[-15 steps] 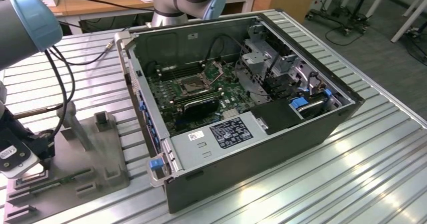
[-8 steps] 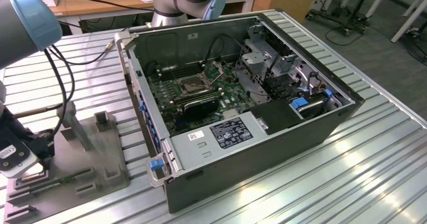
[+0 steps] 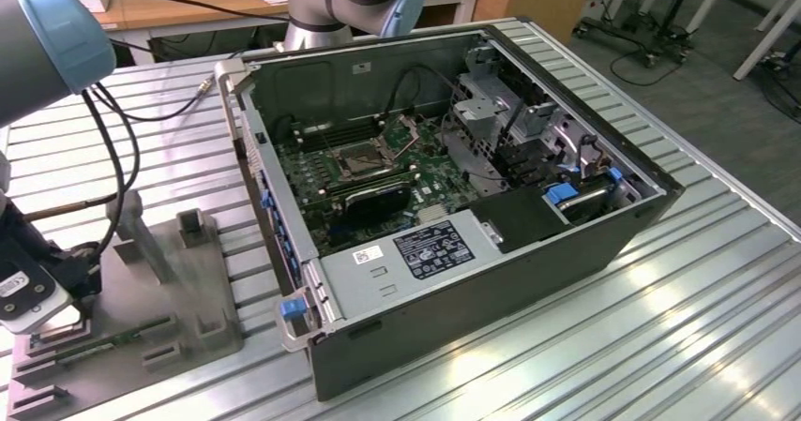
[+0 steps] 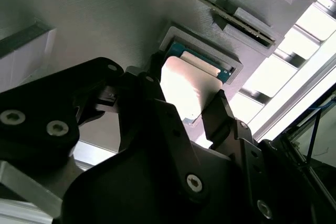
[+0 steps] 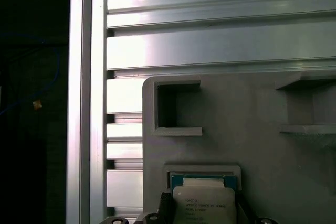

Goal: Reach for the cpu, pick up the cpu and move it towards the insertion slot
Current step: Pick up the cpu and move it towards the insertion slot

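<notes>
One end effector hangs directly above the cpu, astride two opposite edges; cpu lies flat in the grey fixture's recess; the jaws are pinching it; insertion slot sits well apart, inside the computer case.

The cpu fills the gap between the gripper's jaws, clamped at two edges; the grey recess wall crowds just outside them; the memory stick lies near; a fixture post and the case wall stand between jaws and insertion slot; the case lies open above the slot.
</notes>
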`<control>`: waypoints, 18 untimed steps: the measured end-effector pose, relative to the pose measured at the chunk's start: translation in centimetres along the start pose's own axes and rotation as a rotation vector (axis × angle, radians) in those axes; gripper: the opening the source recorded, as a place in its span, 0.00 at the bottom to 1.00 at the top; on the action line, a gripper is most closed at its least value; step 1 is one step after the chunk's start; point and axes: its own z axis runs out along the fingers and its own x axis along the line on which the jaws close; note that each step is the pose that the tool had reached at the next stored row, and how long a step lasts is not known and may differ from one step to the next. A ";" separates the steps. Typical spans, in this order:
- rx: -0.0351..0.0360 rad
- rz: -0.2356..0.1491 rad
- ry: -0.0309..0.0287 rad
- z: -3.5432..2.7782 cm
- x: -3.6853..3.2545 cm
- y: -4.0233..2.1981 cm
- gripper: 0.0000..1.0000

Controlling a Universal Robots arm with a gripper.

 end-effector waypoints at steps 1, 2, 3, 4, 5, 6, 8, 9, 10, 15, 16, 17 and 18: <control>0.0000 0.000 -0.0001 -0.01 0.00 0.00 0.55; -0.0001 0.000 -0.0002 -0.01 0.00 0.00 0.55; -0.0001 0.000 -0.0001 -0.02 0.00 0.00 0.55; 0.0000 0.000 0.0000 -0.04 0.00 0.00 0.55; 0.0000 0.000 0.0000 -0.04 0.00 0.00 0.55; -0.0001 0.000 -0.0001 -0.04 0.00 0.00 0.55; 0.0000 0.000 0.0000 -0.07 0.00 0.00 0.55; 0.0000 0.000 -0.0001 -0.08 0.00 0.01 0.55; 0.0002 0.000 -0.0001 -0.61 0.00 0.03 0.55; 0.0016 0.000 -0.0001 -1.10 -0.02 0.06 0.55; 0.0017 0.000 0.0001 -1.14 -0.02 0.06 0.55; 0.0016 0.000 -0.0001 -1.18 -0.02 0.06 0.55; 0.0015 0.000 -0.0002 -1.21 -0.02 0.06 0.55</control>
